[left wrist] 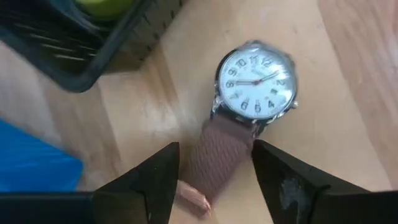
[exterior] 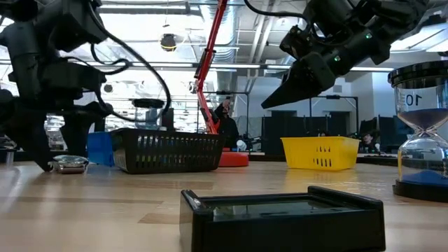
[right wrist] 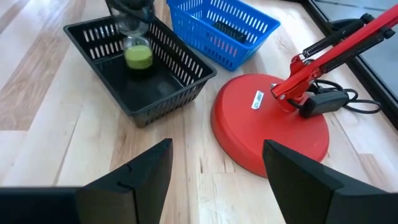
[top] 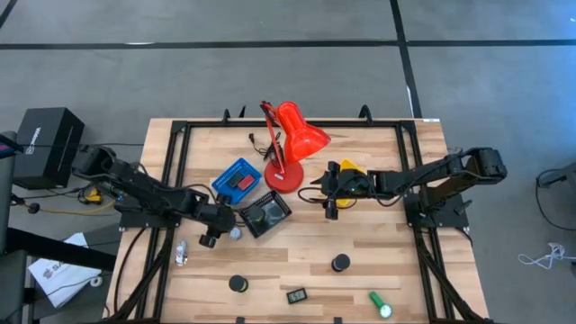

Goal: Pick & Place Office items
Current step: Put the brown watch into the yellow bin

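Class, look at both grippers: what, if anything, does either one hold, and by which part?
Nothing is held. The left gripper has open fingers either side of the watch strap; the right gripper is open and empty.

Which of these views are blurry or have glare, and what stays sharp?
Left wrist view: the watch is slightly soft, its strap blurrier toward the open left gripper. Low view: bright ceiling lights behind silhouette the arms, and the near black box is soft. Right wrist view: lamp base and black tray are sharp. High view: evenly lit, no strong glare.

The wooden bench (top: 378, 243) carries a red lamp (top: 286, 175), blue (top: 237, 179), black (top: 265, 214) and yellow trays (top: 351, 169), a watch (left wrist: 256, 81), and a green cylinder (top: 380, 304).
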